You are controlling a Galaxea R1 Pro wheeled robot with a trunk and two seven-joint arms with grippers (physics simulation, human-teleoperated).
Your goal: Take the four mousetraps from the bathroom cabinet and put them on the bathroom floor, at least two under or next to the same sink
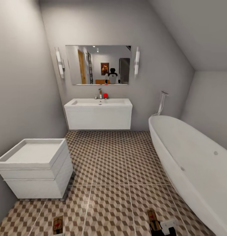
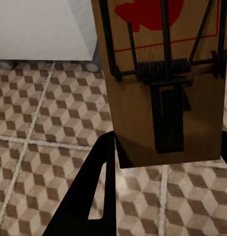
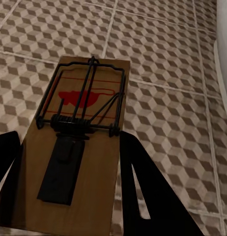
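At the bottom edge of the head view, two mousetraps are seen above the bathroom floor [image 1: 110,170]. One mousetrap [image 1: 58,225] is carried by the left gripper [image 2: 162,147], and the other mousetrap [image 1: 152,217] by the right gripper [image 3: 69,172].

From the left wrist view, the tan board [image 2: 162,83] with its dark wire frame and red spot is seen held between the two dark fingers [image 2: 89,196], which are pressed onto its lower end; the second finger is only just visible at the picture's edge. From the right wrist view, the other board [image 3: 79,147] is gripped in the same way, with one dark finger [image 3: 143,187] at each long side, touching the wood. Both claws are thus closed on their traps and not spread. It seems that both boards are kept off the patterned tiles, though this is hard to judge.

Further ahead, the white sink [image 1: 98,103] with its chrome faucet [image 1: 97,95] is mounted on the wall-hung vanity [image 1: 98,118] below a mirror [image 1: 98,65]. A square white cabinet [image 1: 34,167] is placed at the left wall and a white bathtub [image 1: 192,164] at the right.
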